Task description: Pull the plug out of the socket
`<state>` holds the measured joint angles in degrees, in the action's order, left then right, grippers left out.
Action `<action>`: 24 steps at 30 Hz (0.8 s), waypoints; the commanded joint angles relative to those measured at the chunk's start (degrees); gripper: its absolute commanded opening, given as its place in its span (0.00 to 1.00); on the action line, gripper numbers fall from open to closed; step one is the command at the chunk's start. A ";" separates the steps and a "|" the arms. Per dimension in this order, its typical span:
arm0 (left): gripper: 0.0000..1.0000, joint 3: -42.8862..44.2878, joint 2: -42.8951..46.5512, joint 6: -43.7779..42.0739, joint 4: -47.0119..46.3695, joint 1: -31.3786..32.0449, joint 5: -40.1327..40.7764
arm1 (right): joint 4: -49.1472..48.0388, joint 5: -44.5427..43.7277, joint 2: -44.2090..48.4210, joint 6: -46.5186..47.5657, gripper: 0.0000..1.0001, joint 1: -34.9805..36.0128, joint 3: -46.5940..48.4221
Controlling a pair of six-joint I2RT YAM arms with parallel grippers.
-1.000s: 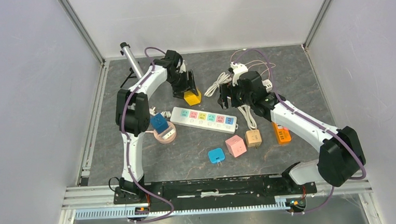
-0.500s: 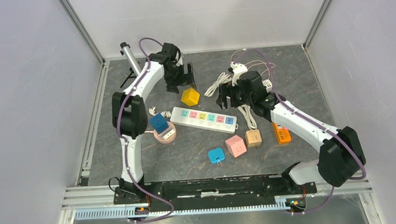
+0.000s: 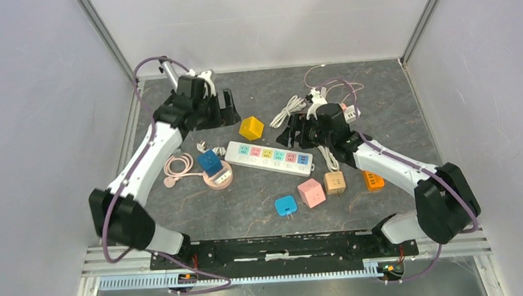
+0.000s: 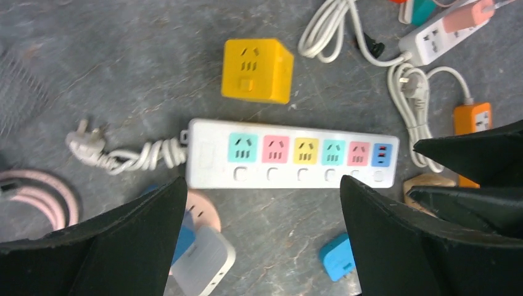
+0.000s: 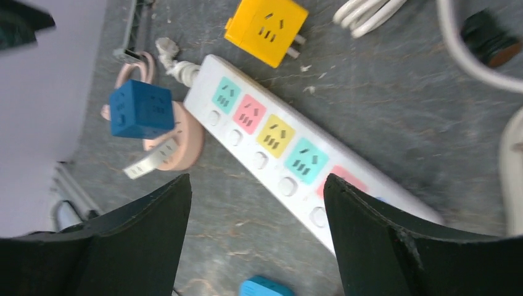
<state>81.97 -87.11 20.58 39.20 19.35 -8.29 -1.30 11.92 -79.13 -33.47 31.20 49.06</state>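
A blue cube plug sits plugged into a round pink socket, left of the white power strip. Both show in the right wrist view, the plug on the socket. In the left wrist view the socket is partly hidden behind a finger. A yellow cube plug lies loose behind the strip. My left gripper is open and empty, up and left of the yellow cube. My right gripper is open and empty over the strip's right end.
A pink cube, a tan cube, a light blue plug and an orange adapter lie in front of the strip. White cable coils lie at the back. A pink cable coil lies left of the socket.
My left gripper let go of the yellow cube and drew back to the left, its arm swinging outward. The yellow cube stays on the table. The right gripper shifted slightly.
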 commanded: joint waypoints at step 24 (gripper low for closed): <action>1.00 -28.62 28.68 8.25 1.13 -3.53 26.88 | 7.75 -10.25 -28.39 -41.89 0.72 25.70 23.36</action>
<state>54.96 -61.98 25.67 39.57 16.43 15.03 8.25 6.20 -106.61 -69.49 56.42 70.11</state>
